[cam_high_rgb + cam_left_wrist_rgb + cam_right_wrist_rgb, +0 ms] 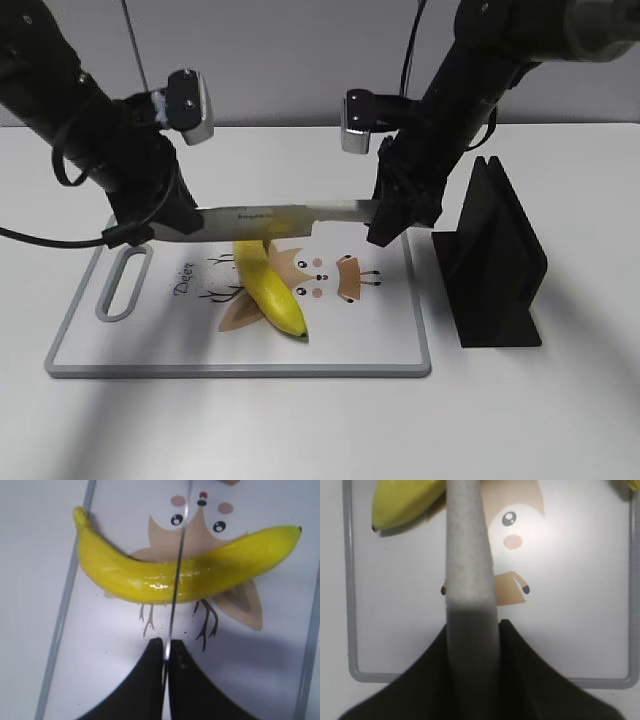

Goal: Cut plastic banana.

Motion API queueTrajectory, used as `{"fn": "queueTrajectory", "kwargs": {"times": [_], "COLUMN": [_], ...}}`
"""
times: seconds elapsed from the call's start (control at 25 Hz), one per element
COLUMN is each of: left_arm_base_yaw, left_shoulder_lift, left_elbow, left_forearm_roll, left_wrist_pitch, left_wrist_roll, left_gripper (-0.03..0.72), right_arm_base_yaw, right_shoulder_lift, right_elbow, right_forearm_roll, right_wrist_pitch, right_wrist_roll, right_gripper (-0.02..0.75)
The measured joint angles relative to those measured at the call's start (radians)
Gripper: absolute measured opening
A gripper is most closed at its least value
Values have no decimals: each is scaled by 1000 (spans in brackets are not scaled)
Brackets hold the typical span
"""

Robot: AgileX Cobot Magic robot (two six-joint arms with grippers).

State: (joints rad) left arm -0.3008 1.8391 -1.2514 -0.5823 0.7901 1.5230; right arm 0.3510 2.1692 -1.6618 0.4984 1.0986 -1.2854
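The plastic banana (270, 290) lies whole on the white cutting board (240, 368), stem toward the back. A knife (280, 220) is held level across it, over its upper half. My left gripper (175, 225) is shut on the blade's tip end. My right gripper (395, 215) is shut on the grey handle. In the left wrist view the blade (176, 555), seen edge-on, crosses the middle of the banana (120, 575), and the jaws (167, 647) pinch it. In the right wrist view the jaws (472, 625) clamp the handle (467, 555), and the banana's dark tip (400, 502) shows at top left. Whether the blade touches the banana is unclear.
A black knife block (495, 260) stands on the table just right of the board. The board has a cartoon deer print and a handle slot (122, 285) at its left end. The board's grey rim (352, 605) shows in the right wrist view.
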Motion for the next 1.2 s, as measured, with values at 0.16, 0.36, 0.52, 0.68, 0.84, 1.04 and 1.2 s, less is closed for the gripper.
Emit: {"fn": "queueTrajectory", "kwargs": {"times": [0.16,0.36,0.52,0.68,0.84,1.04,1.2], "left_arm_base_yaw": [0,-1,0,0,0,0,0], "left_shoulder_lift": [-78,-123,-136,-155,-217,-324,-407], "left_elbow": [0,7,7,7,7,7,7], "left_forearm_roll": [0,-2,-22,-46,-48,38,227], "left_wrist_pitch": [16,21,37,43,-1,-47,-54], "left_wrist_roll": [1,-1,-14,-52,-144,-376,-679], "left_gripper": [3,49,295,551,591,591,591], "right_arm_base_yaw": [0,0,-1,-3,-3,-3,-3], "right_shoulder_lift": [-57,-79,-88,-111,-150,-230,-310], "right_elbow": [0,0,1,3,3,3,3], "right_forearm_roll": [0,6,-23,-47,-49,-72,-92], "right_wrist_pitch": [16,31,52,67,100,110,114], "right_wrist_roll": [3,4,45,75,141,244,412], "right_gripper": [197,197,179,179,179,179,179]}}
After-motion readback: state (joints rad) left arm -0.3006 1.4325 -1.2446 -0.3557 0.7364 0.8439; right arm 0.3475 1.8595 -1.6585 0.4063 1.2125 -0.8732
